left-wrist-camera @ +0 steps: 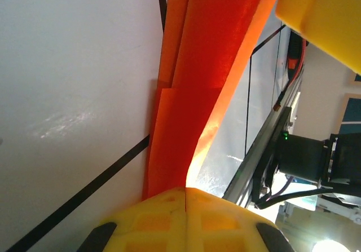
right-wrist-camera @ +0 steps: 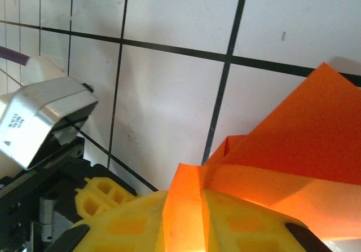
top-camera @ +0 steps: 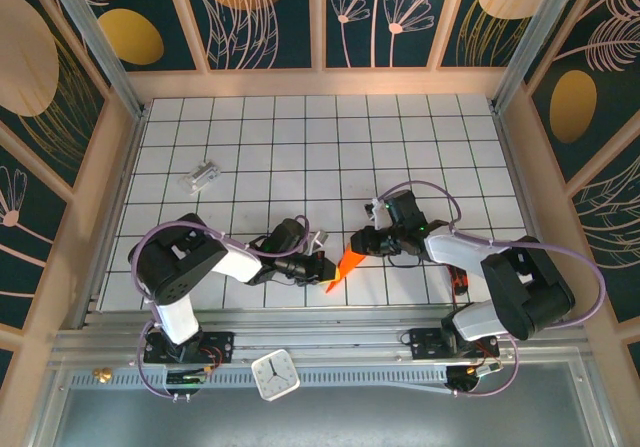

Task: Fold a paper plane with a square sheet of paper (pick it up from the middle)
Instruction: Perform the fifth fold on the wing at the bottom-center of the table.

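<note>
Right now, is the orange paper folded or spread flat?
Folded: the orange paper is a narrow pointed wedge, with layered flaps in both wrist views.

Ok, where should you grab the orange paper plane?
Pinch the paper plane along its layered centre fold, coming in edge-on from the side. It is thin and likely floppy, and the stacked folds there are probably stiffest. The left hand pinches it that way.

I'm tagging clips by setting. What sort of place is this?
Likely a robot lab test cell: white gridded table, left arm and right arm bolted to a rail, decorated wall panels enclosing it.
</note>
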Controlling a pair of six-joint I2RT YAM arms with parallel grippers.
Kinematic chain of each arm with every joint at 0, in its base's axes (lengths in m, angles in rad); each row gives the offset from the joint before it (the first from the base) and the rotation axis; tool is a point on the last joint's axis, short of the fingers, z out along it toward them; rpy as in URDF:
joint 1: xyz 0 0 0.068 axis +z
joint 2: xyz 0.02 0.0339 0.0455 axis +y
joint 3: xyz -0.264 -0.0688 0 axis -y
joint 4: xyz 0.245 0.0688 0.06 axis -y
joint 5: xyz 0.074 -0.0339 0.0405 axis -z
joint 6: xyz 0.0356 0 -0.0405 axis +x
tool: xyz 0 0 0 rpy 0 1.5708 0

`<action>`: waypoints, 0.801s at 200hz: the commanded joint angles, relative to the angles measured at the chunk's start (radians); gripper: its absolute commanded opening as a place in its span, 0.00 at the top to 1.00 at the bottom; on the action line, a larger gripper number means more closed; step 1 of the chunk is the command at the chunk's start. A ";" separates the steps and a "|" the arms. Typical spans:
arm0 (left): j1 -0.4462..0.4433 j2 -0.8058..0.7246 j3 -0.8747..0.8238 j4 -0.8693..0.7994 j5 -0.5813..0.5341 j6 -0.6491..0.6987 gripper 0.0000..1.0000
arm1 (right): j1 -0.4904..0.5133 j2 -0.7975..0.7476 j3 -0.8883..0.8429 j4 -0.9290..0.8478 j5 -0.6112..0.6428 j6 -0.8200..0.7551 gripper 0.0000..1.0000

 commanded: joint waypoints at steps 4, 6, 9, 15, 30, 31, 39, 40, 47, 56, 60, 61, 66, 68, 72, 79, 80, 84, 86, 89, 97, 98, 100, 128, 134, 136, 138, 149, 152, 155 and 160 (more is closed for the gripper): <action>0.008 0.024 -0.017 0.094 0.056 -0.058 1.00 | 0.016 -0.020 -0.007 0.025 -0.011 -0.005 0.76; 0.009 0.025 -0.017 0.095 0.057 -0.060 1.00 | 0.017 -0.019 -0.007 0.025 -0.009 -0.006 0.76; 0.009 0.026 -0.018 0.099 0.058 -0.062 1.00 | 0.018 -0.019 -0.007 0.024 -0.006 -0.006 0.76; 0.010 0.028 -0.020 0.104 0.060 -0.071 1.00 | 0.019 -0.018 -0.007 0.021 0.001 -0.006 0.76; 0.013 0.034 -0.022 0.119 0.067 -0.093 1.00 | 0.019 -0.019 -0.002 0.004 0.037 -0.008 0.76; 0.012 0.034 -0.023 0.120 0.068 -0.094 1.00 | 0.019 -0.019 -0.002 0.003 0.039 -0.008 0.76; 0.013 0.038 -0.023 0.123 0.070 -0.103 1.00 | 0.019 -0.016 0.006 -0.009 0.064 -0.009 0.76; 0.014 0.038 -0.022 0.123 0.070 -0.104 1.00 | 0.019 -0.016 0.007 -0.011 0.068 -0.010 0.76; 0.013 0.041 -0.021 0.126 0.071 -0.114 1.00 | 0.019 -0.015 0.017 -0.020 0.092 -0.011 0.75; 0.014 0.046 -0.019 0.126 0.073 -0.126 1.00 | 0.018 -0.021 0.024 -0.025 0.112 -0.013 0.75; 0.013 0.048 -0.018 0.124 0.074 -0.130 1.00 | 0.019 -0.024 0.027 -0.026 0.122 -0.011 0.75; 0.013 0.049 -0.019 0.124 0.074 -0.131 1.00 | 0.019 -0.024 0.028 -0.026 0.124 -0.012 0.75; 0.014 0.052 -0.017 0.120 0.077 -0.135 1.00 | 0.019 -0.029 0.032 -0.028 0.143 -0.012 0.75; 0.014 0.054 -0.016 0.120 0.078 -0.137 1.00 | 0.019 -0.030 0.034 -0.030 0.148 -0.012 0.75; 0.014 0.056 -0.016 0.119 0.081 -0.138 1.00 | 0.019 -0.033 0.036 -0.031 0.158 -0.013 0.75; 0.014 0.055 -0.014 0.114 0.080 -0.140 1.00 | 0.019 -0.037 0.043 -0.037 0.178 -0.012 0.74; 0.014 0.056 -0.014 0.113 0.081 -0.139 1.00 | 0.019 -0.037 0.044 -0.038 0.182 -0.013 0.74; 0.015 0.057 -0.014 0.107 0.080 -0.139 1.00 | 0.019 -0.035 0.048 -0.041 0.193 -0.013 0.74; 0.015 0.058 -0.013 0.105 0.080 -0.138 1.00 | 0.019 -0.035 0.049 -0.042 0.199 -0.013 0.74; 0.014 0.057 -0.013 0.100 0.079 -0.138 1.00 | 0.019 -0.034 0.051 -0.043 0.204 -0.013 0.74; 0.014 0.059 -0.011 0.094 0.078 -0.137 1.00 | 0.019 -0.026 0.056 -0.050 0.218 -0.013 0.74; 0.014 0.060 -0.011 0.093 0.079 -0.136 1.00 | 0.019 -0.024 0.056 -0.051 0.220 -0.013 0.74; 0.014 0.061 -0.011 0.092 0.078 -0.136 1.00 | 0.019 -0.021 0.057 -0.053 0.223 -0.012 0.74; 0.014 0.074 -0.010 0.092 0.078 -0.152 1.00 | 0.019 0.018 0.042 -0.071 0.245 -0.006 0.75; 0.015 0.075 -0.011 0.095 0.080 -0.156 1.00 | 0.019 0.022 0.033 -0.071 0.248 -0.003 0.75; 0.015 0.075 -0.011 0.096 0.080 -0.157 1.00 | 0.019 0.024 0.030 -0.072 0.249 -0.003 0.75; 0.015 0.075 -0.011 0.097 0.080 -0.158 1.00 | 0.019 0.024 0.027 -0.071 0.248 -0.001 0.75; 0.016 0.072 -0.011 0.100 0.079 -0.165 1.00 | 0.019 0.027 0.013 -0.073 0.255 0.001 0.76; 0.015 0.071 -0.012 0.101 0.078 -0.165 1.00 | 0.019 0.027 0.010 -0.075 0.258 0.004 0.76; 0.016 0.070 -0.011 0.102 0.078 -0.167 1.00 | 0.019 0.027 0.008 -0.074 0.261 0.004 0.76; 0.017 0.067 -0.012 0.103 0.076 -0.168 1.00 | 0.019 0.028 0.003 -0.077 0.267 0.004 0.76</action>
